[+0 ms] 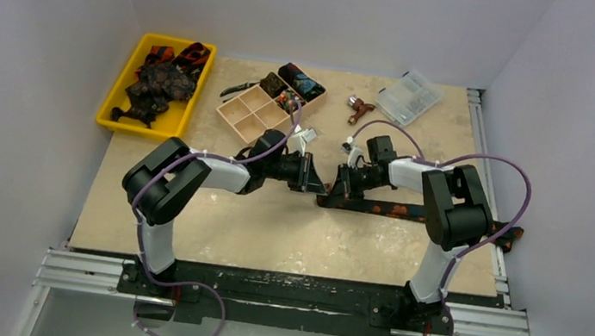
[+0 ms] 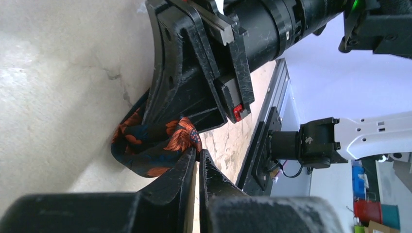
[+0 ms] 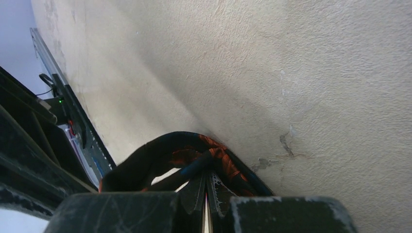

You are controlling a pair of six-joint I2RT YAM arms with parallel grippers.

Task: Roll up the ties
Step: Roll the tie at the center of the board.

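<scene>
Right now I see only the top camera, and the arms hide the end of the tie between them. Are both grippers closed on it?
Observer: In the left wrist view, the left gripper is shut, its tips pinching the folded end of the tie.
Operator: And the right one?
Observer: In the right wrist view, the right gripper is shut on a loop of the same fabric.
Operator: Is that loop flat?
Observer: No, it arches up, with a light gap under it.

overhead looks down; both close wrist views seemingly share one tie (image 2: 150, 145).
</scene>
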